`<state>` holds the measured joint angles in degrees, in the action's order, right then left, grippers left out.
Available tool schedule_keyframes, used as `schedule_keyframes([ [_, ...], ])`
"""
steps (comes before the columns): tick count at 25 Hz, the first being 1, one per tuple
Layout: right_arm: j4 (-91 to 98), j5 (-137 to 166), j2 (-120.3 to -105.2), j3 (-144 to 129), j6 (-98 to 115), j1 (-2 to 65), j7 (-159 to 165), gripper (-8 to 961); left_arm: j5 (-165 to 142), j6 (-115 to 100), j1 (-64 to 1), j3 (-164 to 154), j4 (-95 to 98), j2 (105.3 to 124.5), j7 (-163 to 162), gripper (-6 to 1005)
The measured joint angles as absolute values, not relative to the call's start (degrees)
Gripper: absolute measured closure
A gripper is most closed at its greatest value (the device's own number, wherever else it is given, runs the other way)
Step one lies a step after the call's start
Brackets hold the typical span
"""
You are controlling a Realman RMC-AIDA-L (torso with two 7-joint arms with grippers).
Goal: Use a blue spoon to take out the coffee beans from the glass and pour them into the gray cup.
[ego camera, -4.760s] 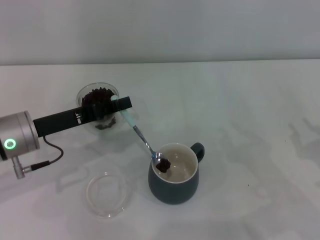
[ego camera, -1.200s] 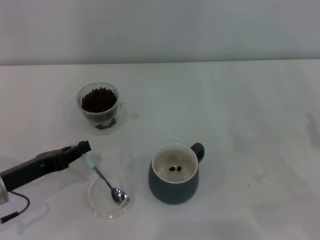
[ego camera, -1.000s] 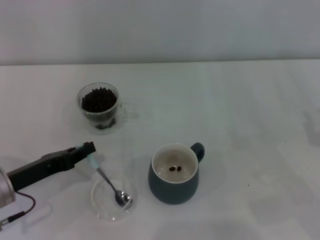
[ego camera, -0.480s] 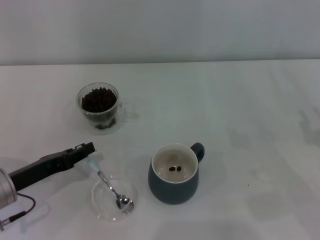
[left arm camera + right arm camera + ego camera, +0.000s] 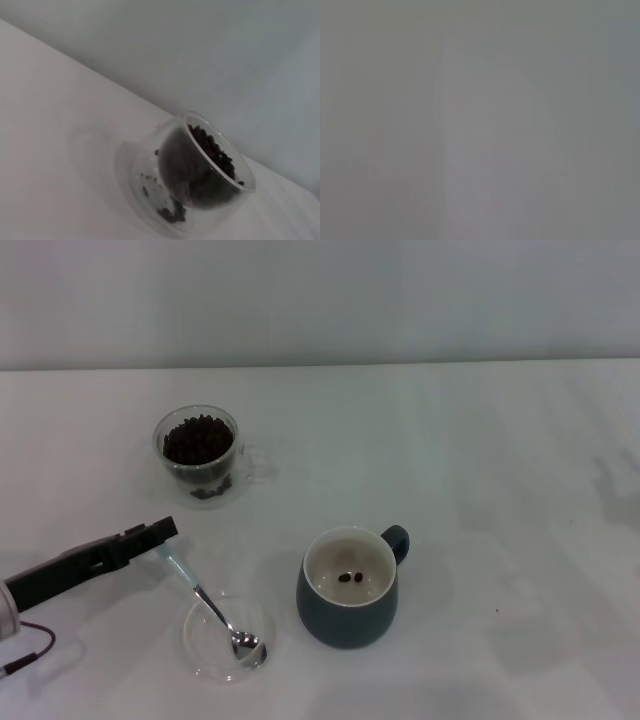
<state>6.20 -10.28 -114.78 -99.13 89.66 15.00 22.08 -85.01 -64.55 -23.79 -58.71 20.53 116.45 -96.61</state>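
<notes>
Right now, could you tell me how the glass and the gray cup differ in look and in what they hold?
The glass is clear, while the gray cup is opaque dark blue-gray with a cream inside. The glass looks smaller than the gray cup. The glass holds a dark heap of coffee beans up near its rim, whereas the gray cup has only a couple of beans on its bottom. Both stand upright on the white table and each has a side handle.
</notes>
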Motion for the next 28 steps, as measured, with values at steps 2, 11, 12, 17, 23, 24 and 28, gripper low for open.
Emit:
schedule_keyframes([
  [2, 6.2, -10.3, -114.78, -99.1, 89.6, 15.0, 22.1, 560, -84.8, -64.3, -23.6, -58.7, 21.0, 116.17, -96.8, 389],
  [11, 6.1, -10.3, -114.78, -99.1, 89.3, 15.0, 21.8, 560, -84.7, -64.3, -20.5, -55.8, 25.5, 115.72, -95.0, 278],
  [12, 6.1, -10.3, -114.78, -99.1, 89.3, 15.0, 21.6, 560, -84.8, -64.4, -19.7, -54.3, 26.6, 115.89, -94.5, 277],
  [17, 6.1, -10.3, -114.78, -99.0, 89.2, 14.9, 21.3, 560, -84.7, -64.9, -16.6, -51.9, 30.2, 116.36, -93.0, 275],
  [23, 6.1, -10.3, -114.78, -99.1, 89.3, 14.9, 21.1, 560, -84.5, -70.6, -13.5, -44.8, 33.1, 118.46, -85.5, 271],
  [24, 6.1, -10.3, -114.78, -99.1, 89.3, 14.9, 21.1, 560, -84.3, -72.4, -13.2, -43.2, 33.2, 118.66, -83.5, 270],
  [28, 6.2, -10.2, -114.92, -100.0, 89.7, 14.8, 19.0, 560, -80.7, -76.3, -11.8, -40.9, 32.1, 118.82, -75.5, 271],
])
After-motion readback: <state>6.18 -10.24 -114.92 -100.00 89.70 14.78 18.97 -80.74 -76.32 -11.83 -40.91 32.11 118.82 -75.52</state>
